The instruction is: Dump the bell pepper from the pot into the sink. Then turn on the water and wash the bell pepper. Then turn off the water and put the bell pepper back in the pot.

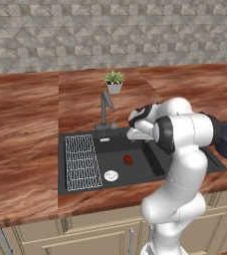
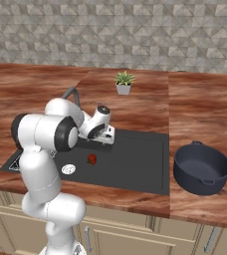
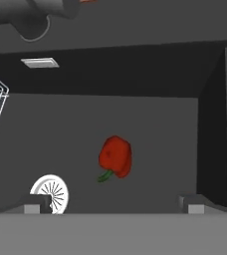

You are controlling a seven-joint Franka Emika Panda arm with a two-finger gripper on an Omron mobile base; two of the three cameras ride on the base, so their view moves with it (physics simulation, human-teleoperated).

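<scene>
The bell pepper [image 1: 128, 160] is lying in the sink [image 1: 145, 172], just beside the drain [image 1: 111, 175], with the wire rack [image 1: 81, 162] sitting to the left. The faucet [image 1: 105, 109] is standing behind the sink, the plant [image 1: 114, 81] behind it. The pot [image 2: 201, 168] is resting on the countertop [image 2: 205, 114] right of the sink.

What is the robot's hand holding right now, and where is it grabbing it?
Nothing. The gripper is open and empty; the bell pepper lies loose on the sink floor beyond its fingertips, beside the drain.
</scene>
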